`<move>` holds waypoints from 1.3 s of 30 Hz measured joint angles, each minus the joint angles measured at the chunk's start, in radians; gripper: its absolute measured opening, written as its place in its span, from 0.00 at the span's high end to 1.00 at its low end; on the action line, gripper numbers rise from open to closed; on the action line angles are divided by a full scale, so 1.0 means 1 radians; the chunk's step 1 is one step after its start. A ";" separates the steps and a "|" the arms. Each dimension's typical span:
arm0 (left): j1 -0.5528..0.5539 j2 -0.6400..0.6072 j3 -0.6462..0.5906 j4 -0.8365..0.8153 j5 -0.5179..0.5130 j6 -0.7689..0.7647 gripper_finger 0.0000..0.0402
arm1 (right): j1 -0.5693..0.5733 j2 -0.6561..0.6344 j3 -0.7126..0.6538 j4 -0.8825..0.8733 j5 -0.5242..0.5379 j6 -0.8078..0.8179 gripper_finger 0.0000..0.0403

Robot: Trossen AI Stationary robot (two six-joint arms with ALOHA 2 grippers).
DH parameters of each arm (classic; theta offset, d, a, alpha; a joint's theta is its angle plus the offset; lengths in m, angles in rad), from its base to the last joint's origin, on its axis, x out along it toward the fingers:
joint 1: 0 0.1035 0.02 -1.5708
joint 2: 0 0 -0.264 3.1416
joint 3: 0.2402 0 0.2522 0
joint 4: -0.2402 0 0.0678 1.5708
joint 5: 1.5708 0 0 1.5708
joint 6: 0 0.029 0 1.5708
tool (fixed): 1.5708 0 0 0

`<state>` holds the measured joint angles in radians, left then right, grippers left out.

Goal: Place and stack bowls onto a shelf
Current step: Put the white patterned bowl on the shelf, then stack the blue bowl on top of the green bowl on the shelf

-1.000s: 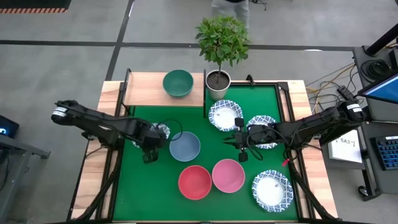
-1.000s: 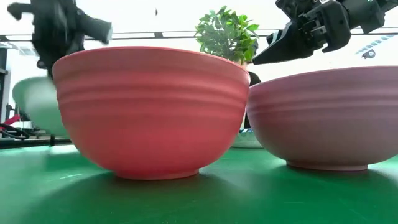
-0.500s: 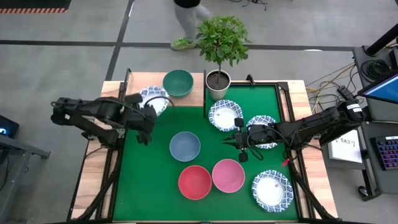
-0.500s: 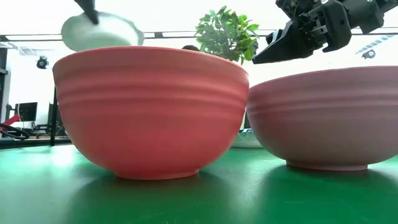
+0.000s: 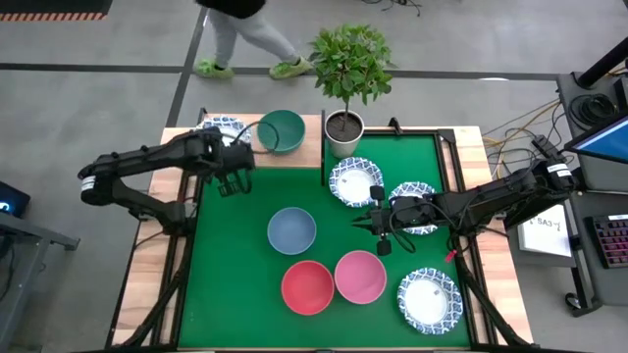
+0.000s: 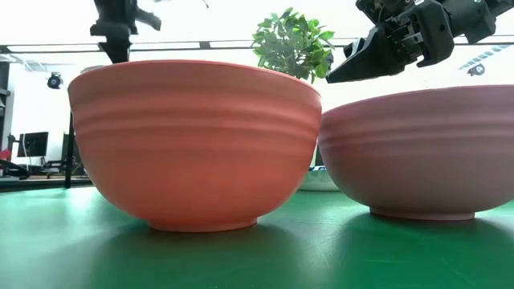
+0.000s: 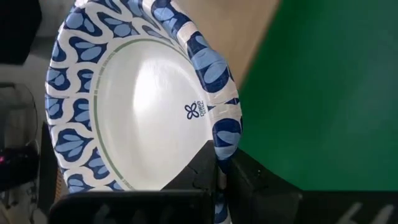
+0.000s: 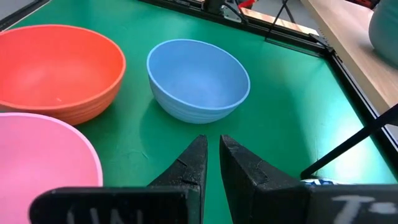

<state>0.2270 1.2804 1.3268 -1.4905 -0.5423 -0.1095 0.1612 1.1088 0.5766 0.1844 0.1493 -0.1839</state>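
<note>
Shallow white bowl w/ blue-patterned rim (image 7: 134,106) was pinched at its rim by left gripper (image 5: 234,169), held over left end of light bare-wood shelf (image 5: 221,147), just beside dark green bowl (image 5: 282,130) sitting on shelf. Right gripper (image 8: 211,163) hovered above green mat (image 5: 235,275) near blue bowl (image 8: 198,79), jaws nearly closed, holding nothing. Red bowl (image 6: 197,140) & pink bowl (image 6: 422,152) sat side by side on mat.

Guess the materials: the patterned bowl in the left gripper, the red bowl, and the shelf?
Patterned bowl: likely coated paper, going by its thin crimped rim, printed blue pattern and logo, and slight sheen; the left gripper pinches the rim. Red bowl: probably matte plastic or bamboo-fibre composite, with its moulded ridges and no glare. Shelf: light bare wood on a thin black metal frame.
</note>
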 joint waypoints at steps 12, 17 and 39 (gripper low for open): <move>0.224 0.000 -0.091 0.212 0.002 0.155 0.94 | 0.000 0.000 0.000 0.000 0.000 0.008 0.92; 0.227 0.000 -0.094 0.240 0.014 0.180 0.87 | 0.000 0.000 0.000 0.000 0.001 0.007 0.92; 0.137 -0.137 -0.068 0.415 0.274 -0.081 0.58 | 0.000 0.000 0.000 0.016 0.064 0.134 0.92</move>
<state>0.3637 1.1435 1.2591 -1.0755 -0.2679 -0.1900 0.1608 1.1088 0.5766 0.2008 0.2136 -0.0496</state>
